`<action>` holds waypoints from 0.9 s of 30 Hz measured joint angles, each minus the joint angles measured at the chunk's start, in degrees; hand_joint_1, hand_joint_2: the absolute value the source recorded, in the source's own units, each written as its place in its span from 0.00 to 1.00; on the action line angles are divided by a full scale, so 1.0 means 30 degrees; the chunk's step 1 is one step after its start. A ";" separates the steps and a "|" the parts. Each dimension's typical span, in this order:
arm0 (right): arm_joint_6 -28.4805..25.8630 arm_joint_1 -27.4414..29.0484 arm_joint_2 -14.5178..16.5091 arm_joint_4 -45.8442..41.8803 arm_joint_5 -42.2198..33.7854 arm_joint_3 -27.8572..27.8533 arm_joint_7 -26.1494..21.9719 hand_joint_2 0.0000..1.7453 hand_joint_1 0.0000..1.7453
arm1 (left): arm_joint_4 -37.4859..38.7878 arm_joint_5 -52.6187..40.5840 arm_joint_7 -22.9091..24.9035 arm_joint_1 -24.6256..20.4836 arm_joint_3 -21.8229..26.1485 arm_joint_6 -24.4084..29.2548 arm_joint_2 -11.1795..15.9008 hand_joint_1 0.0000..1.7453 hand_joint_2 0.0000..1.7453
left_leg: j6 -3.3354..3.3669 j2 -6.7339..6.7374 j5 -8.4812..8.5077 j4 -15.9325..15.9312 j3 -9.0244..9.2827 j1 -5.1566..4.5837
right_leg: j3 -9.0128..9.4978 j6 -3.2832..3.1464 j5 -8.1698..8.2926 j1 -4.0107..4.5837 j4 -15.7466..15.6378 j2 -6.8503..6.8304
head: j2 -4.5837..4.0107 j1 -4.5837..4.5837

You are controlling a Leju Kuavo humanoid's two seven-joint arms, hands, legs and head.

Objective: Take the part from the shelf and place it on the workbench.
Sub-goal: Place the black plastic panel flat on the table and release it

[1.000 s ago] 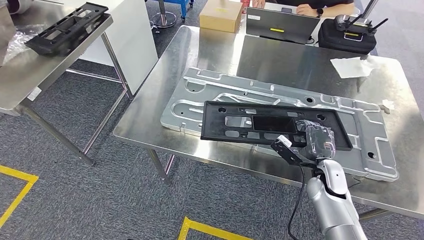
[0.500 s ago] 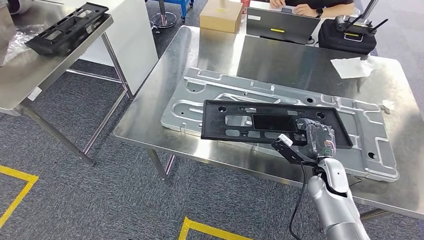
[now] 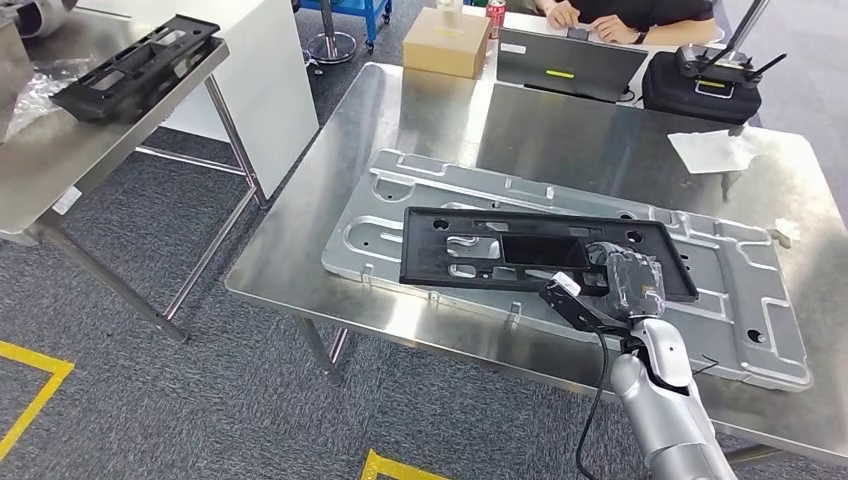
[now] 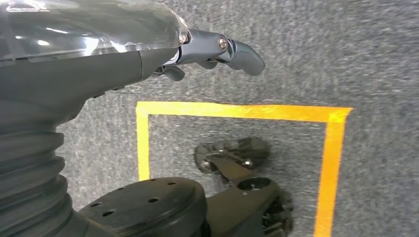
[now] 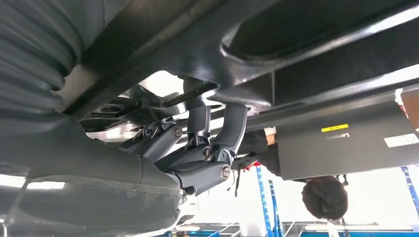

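my right hand holds the black part, with my fingers hooked down into an opening in it. the part is a long flat black frame with holes in it. it sits over the big grey metal plate that lies on the shiny steel counter. i cannot tell if the part rests on the plate or floats just above it.

my left hand hangs down over the grey carpet floor and holds nothing, and its fingers bend a little. yellow tape makes a box on the floor under it.

at the far side of the counter are a brown box, a dark laptop and a black case. a white paper lies near them. a person sits behind the laptop. a second steel counter stands to the left with another black part on it
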 joint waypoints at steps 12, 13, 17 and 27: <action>-0.0029 -0.0286 0.0018 0.0283 -0.0087 0.0324 0.0027 1.00 1.00 | 0.0000 0.0106 -0.0089 -0.0071 -0.0011 0.0195 0.0009 0.00 1.00 | -0.1107 0.0122 -0.2229 0.5381 -0.3272 0.0184 | 0.2141 -0.1298 -0.0068 0.0271 -0.1934 0.0061 | 0.0004 0.0000; -0.0031 -0.0277 0.0018 0.0313 -0.0126 0.0341 0.0020 1.00 1.00 | 0.0000 0.0142 -0.0147 -0.0054 -0.0011 0.0232 0.0009 0.00 1.00 | -0.1063 0.0123 -0.1735 0.4627 -0.3228 0.0183 | 0.2392 -0.1294 -0.0251 0.0296 -0.1932 0.0076 | 0.0004 0.0002; -0.0042 -0.0278 0.0020 0.0443 -0.0333 0.0352 -0.0002 1.00 1.00 | 0.0004 0.0188 -0.0417 -0.0030 -0.0011 0.0417 0.0042 0.00 1.00 | -0.0629 0.0120 0.1594 0.0509 -0.2396 -0.0013 | 0.2976 -0.1137 -0.0824 0.0355 -0.1945 0.0112 | 0.0002 0.0002; -0.0230 -0.0068 -0.0004 0.0514 -0.0382 0.0359 -0.0022 1.00 1.00 | 0.0007 0.0366 -0.0747 -0.0061 -0.0006 0.0516 0.0009 0.00 1.00 | -0.0391 0.0105 0.1859 0.0104 -0.2212 -0.0078 | 0.3285 -0.0907 -0.1084 0.0396 -0.2332 0.0054 | 0.0004 0.0004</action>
